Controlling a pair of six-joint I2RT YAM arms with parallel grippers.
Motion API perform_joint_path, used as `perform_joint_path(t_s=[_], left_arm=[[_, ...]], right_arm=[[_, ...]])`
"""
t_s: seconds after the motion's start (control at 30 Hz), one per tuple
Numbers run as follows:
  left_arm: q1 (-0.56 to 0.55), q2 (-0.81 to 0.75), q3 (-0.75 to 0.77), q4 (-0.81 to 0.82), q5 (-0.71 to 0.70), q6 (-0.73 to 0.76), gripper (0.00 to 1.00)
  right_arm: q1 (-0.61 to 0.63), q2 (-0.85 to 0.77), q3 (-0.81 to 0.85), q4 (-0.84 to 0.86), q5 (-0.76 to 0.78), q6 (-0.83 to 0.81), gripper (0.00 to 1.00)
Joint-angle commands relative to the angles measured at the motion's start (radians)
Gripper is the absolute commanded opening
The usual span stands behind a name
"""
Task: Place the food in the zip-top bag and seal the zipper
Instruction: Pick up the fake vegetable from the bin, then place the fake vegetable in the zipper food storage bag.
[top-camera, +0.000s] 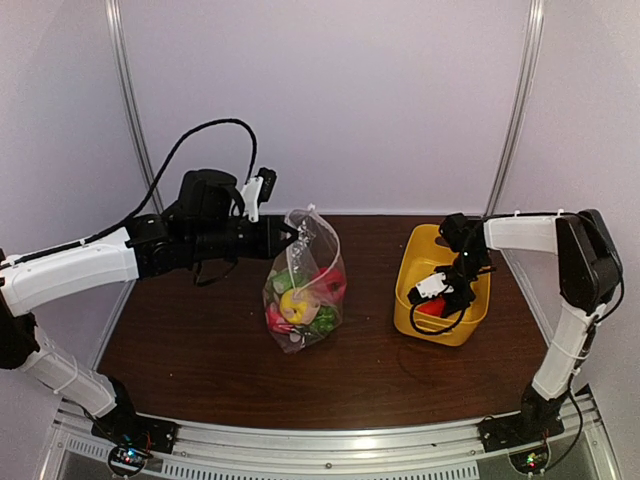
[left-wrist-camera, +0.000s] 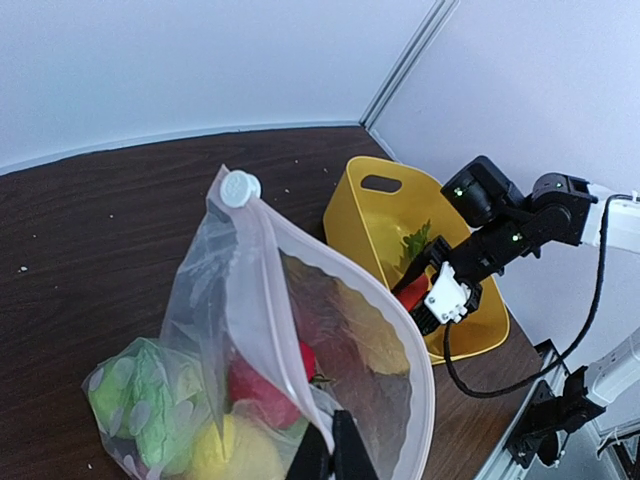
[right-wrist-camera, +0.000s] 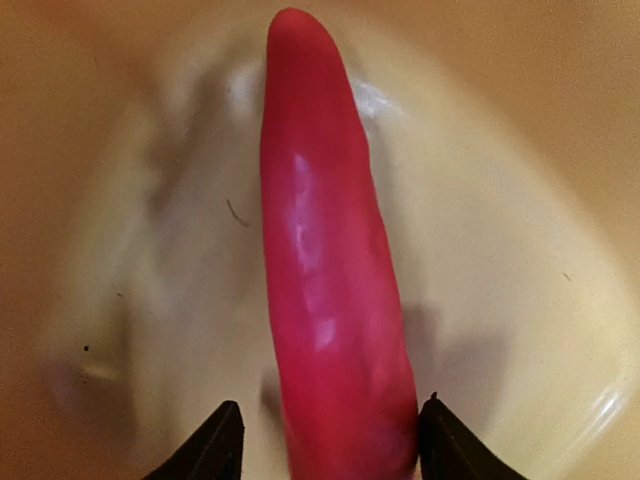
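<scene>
Right end effector (right-wrist-camera: 330, 440), jaws apart, straddles the pepper's (right-wrist-camera: 325, 250) thick end, long axis pointing straight ahead; left end effector (left-wrist-camera: 333, 450) clamps the bag (left-wrist-camera: 250, 330).

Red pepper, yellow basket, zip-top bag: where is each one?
red pepper (right-wrist-camera: 330, 300): right wrist view, middle of its body.
yellow basket (top-camera: 410, 265): top external view, its left wall.
zip-top bag (left-wrist-camera: 205, 300): left wrist view, its clear side wall.

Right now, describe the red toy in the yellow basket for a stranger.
Find the yellow plastic handled basket on the dark table's right. Inside, between the right gripper's fingers, lies a red pepper: long and tapered, unlike bagged round fruit.
</scene>
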Motion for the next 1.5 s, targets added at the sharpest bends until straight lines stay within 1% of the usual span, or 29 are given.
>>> perform_joint_path(t_s=[0.0, 0.07, 0.13, 0.2, 0.23, 0.37, 0.43, 0.5, 0.57, 0.63, 0.67, 0.7, 0.73, 0.8, 0.87, 0.93, 0.97, 1.03, 1.07, 1.17, 1.2, 1.27, 1.3, 1.33, 1.47], left_arm=[[0.000, -0.014, -0.011, 0.033, 0.000, -0.016, 0.00], [0.000, -0.014, -0.011, 0.034, -0.003, -0.017, 0.00], [0.000, -0.012, -0.007, 0.034, -0.002, -0.017, 0.00], [0.000, -0.006, -0.003, 0.036, 0.000, -0.019, 0.00], [0.000, -0.005, -0.003, 0.040, 0.004, -0.018, 0.00], [0.000, 0.002, -0.002, 0.056, 0.011, -0.022, 0.00], [0.000, 0.008, -0.002, 0.066, 0.011, -0.022, 0.00], [0.000, 0.016, 0.002, 0.076, 0.049, -0.023, 0.00], [0.000, 0.026, 0.009, 0.079, 0.061, -0.023, 0.00], [0.000, 0.034, 0.012, 0.088, 0.072, -0.024, 0.00], [0.000, 0.037, 0.012, 0.092, 0.077, -0.025, 0.00], [0.000, 0.040, 0.011, 0.098, 0.081, -0.026, 0.00], [0.000, 0.045, 0.012, 0.101, 0.083, -0.026, 0.00], [0.000, 0.053, 0.016, 0.104, 0.086, -0.025, 0.00], [0.000, 0.060, 0.020, 0.104, 0.087, -0.025, 0.00], [0.000, 0.062, 0.026, 0.103, 0.089, -0.026, 0.00], [0.000, 0.062, 0.027, 0.102, 0.090, -0.027, 0.00], [0.000, 0.062, 0.030, 0.102, 0.091, -0.029, 0.00], [0.001, 0.061, 0.032, 0.102, 0.090, -0.030, 0.00], [0.000, 0.059, 0.032, 0.107, 0.082, -0.037, 0.00], [0.000, 0.059, 0.031, 0.111, 0.082, -0.040, 0.00], [0.000, 0.059, 0.030, 0.115, 0.086, -0.046, 0.00], [0.000, 0.057, 0.032, 0.116, 0.090, -0.049, 0.00], [0.000, 0.054, 0.032, 0.117, 0.093, -0.051, 0.00], [-0.001, 0.035, 0.025, 0.115, 0.091, -0.056, 0.00]], right_arm=[[0.007, 0.019, -0.034, 0.038, 0.071, -0.024, 0.55], [0.008, 0.011, -0.035, 0.047, 0.069, -0.017, 0.48], [0.008, -0.005, -0.035, 0.053, 0.076, -0.015, 0.37], [0.005, -0.032, -0.022, 0.046, 0.086, -0.005, 0.31], [0.000, -0.052, -0.010, 0.040, 0.087, -0.004, 0.30], [-0.031, -0.153, 0.037, 0.004, 0.077, -0.005, 0.28], [-0.051, -0.199, 0.068, -0.023, 0.054, -0.005, 0.28], [-0.063, -0.237, 0.104, -0.057, 0.017, 0.014, 0.27], [-0.071, -0.266, 0.148, -0.097, -0.069, 0.068, 0.26], [-0.070, -0.277, 0.195, -0.179, -0.182, 0.122, 0.25], [-0.067, -0.283, 0.219, -0.196, -0.276, 0.175, 0.22], [-0.066, -0.288, 0.243, -0.210, -0.327, 0.223, 0.20], [-0.063, -0.294, 0.265, -0.222, -0.414, 0.271, 0.19], [-0.043, -0.315, 0.288, -0.186, -0.578, 0.406, 0.14], [-0.003, -0.350, 0.282, -0.076, -0.665, 0.576, 0.11], [0.046, -0.400, 0.249, 0.101, -0.730, 0.780, 0.12], [0.063, -0.411, 0.245, 0.167, -0.781, 0.852, 0.12], [0.105, -0.377, 0.280, 0.268, -0.868, 1.043, 0.12], [0.128, -0.365, 0.268, 0.373, -0.897, 1.195, 0.12], [0.198, -0.345, 0.164, 0.902, -0.941, 1.688, 0.12], [0.221, -0.322, 0.143, 1.113, -0.939, 1.815, 0.12], [0.262, -0.283, 0.100, 1.395, -0.923, 2.032, 0.11], [0.273, -0.267, 0.087, 1.502, -0.909, 2.101, 0.11], [0.283, -0.246, 0.081, 1.571, -0.891, 2.151, 0.10], [0.310, -0.185, 0.082, 1.719, -0.826, 2.232, 0.09]])
